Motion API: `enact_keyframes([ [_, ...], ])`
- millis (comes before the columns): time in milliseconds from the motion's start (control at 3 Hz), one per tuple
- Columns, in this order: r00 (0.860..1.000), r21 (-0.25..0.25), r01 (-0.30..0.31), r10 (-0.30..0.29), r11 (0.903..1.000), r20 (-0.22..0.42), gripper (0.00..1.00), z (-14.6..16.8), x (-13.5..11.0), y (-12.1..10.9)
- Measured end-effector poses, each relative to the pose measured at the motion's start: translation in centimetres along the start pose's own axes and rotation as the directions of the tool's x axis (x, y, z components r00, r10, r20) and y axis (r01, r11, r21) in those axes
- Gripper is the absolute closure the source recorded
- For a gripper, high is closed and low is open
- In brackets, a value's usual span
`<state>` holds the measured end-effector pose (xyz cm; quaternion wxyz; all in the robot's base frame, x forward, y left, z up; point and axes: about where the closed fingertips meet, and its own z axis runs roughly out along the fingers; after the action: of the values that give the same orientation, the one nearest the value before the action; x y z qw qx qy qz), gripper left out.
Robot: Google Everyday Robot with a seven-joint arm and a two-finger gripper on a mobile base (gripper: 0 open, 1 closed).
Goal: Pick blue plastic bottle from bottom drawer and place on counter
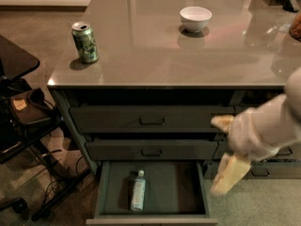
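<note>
Blue plastic bottle (138, 190): slim, clear pale blue, white cap, light label. It lies flat on the floor of the bottom drawer (181, 185), left of centre, cap at the far end. Drawer is pulled out (shallow, dark grey-green). Counter (141, 55): glossy grey-brown, above. Gripper (225, 152) is by the drawer's right edge, fingers spread, holding nothing.

Nothing legible anywhere.
Printed pattern on the green can (85, 42) on the counter (141, 60), unreadable; pale label on the blue plastic bottle (138, 197) in the bottom drawer (178, 187), too blurred to read. Gripper (221, 154) just right of that drawer, fingers spread apart.
</note>
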<state>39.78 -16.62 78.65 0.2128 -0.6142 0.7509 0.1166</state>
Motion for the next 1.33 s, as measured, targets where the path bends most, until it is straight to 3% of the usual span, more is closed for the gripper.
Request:
enact_keyframes([
  [333,0.987,-0.119,-0.144,0.152,0.9824,0.052,0.0,11.0,5.8,3.9],
  [667,0.958,-0.222,-0.28,0.286,0.9338,-0.005,0.0,21.7,11.9,8.9],
  [1000,0.944,-0.22,-0.315,0.328,0.9231,0.022,0.0,24.8,12.6,9.1],
  [1333,0.944,-0.22,-0.315,0.328,0.9232,0.023,0.0,24.8,12.6,9.1],
])
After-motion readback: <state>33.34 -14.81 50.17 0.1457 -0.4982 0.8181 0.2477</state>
